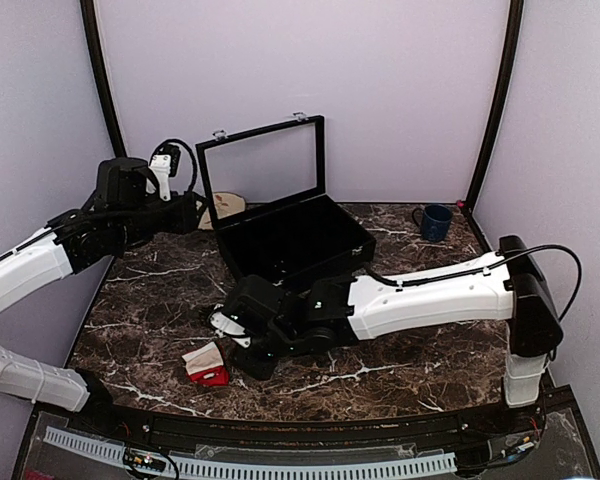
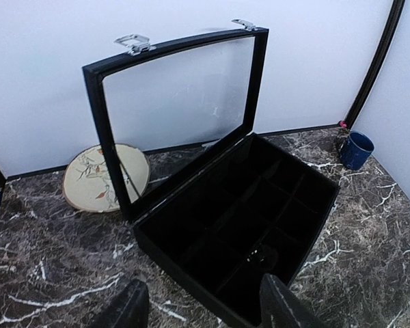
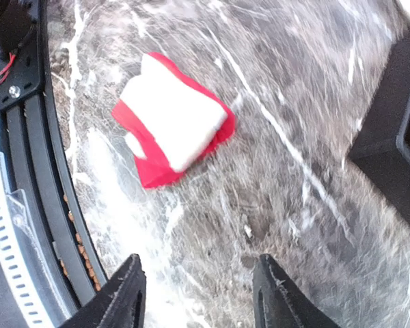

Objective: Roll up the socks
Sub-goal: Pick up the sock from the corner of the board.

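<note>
Ahead of the open, empty right gripper: one bundle of socks. Beyond the open left gripper: one case, one plate, one mug.

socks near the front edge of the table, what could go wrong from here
1. The socks lie free close to the table's near edge; a nudge from the open right gripper could push them off.
2. The bundle looks loosely folded, cream cuff on top, so it may spring open.
3. The right arm stretches just in front of the open black case; swinging away, it could clip it.
</note>
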Robot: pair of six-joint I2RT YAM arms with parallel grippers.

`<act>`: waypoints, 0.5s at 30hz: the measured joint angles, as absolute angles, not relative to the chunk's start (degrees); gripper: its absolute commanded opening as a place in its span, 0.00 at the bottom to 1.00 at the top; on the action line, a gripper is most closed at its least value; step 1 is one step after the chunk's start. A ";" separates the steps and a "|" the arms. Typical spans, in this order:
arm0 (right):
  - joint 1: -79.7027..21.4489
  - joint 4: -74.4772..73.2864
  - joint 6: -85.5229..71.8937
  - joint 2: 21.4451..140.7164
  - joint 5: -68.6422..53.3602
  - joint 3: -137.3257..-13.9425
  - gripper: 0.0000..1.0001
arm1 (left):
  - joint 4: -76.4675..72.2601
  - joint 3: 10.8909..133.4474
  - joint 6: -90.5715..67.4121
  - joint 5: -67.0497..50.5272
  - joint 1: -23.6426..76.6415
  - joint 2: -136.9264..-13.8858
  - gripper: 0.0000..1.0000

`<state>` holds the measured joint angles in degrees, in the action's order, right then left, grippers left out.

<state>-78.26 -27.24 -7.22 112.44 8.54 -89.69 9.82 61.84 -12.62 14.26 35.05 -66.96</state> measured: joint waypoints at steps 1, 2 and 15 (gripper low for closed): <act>-79.00 -27.38 -6.37 113.47 9.37 -91.26 0.52 | 10.92 61.17 -13.04 14.66 35.05 -65.73 0.59; -79.81 -27.49 -5.15 114.80 10.33 -93.25 0.52 | 12.32 60.38 -13.61 15.09 35.05 -64.29 0.58; -85.49 -32.69 3.20 132.07 19.49 -110.83 0.58 | 24.23 56.18 -17.82 17.58 35.05 -51.92 0.59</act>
<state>-85.49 -32.69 3.20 132.07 19.49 -110.83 24.23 56.18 -17.82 17.58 35.05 -51.92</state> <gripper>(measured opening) 0.575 0.589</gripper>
